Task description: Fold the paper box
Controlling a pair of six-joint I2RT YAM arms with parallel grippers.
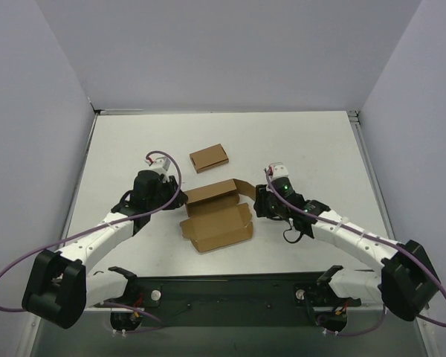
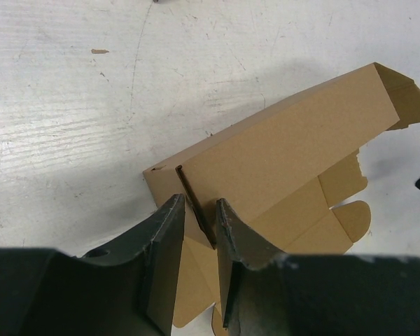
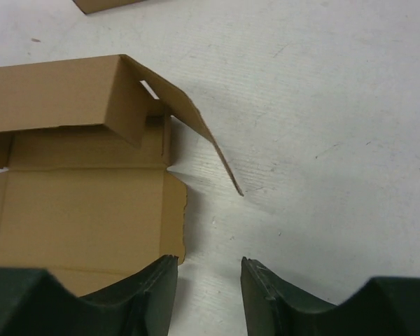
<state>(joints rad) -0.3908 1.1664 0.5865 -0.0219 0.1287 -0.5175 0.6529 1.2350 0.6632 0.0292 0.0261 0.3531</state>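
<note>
The paper box [image 1: 215,216] lies part-folded at the table's middle, its base panel flat and its far wall and lid flap raised. My left gripper [image 1: 175,202] is at its left end. In the left wrist view the left gripper [image 2: 199,204] stands narrowly open astride an upright end flap of the box [image 2: 287,154]. My right gripper [image 1: 259,202] is at the box's right end. In the right wrist view it [image 3: 208,260] is open and empty over bare table, just right of the box [image 3: 77,210], below a raised side flap [image 3: 210,147].
A smaller flat brown cardboard box [image 1: 209,158] lies behind the paper box; its corner shows in the right wrist view [image 3: 98,4]. White walls stand left, right and far. A black base rail [image 1: 223,290] runs along the near edge.
</note>
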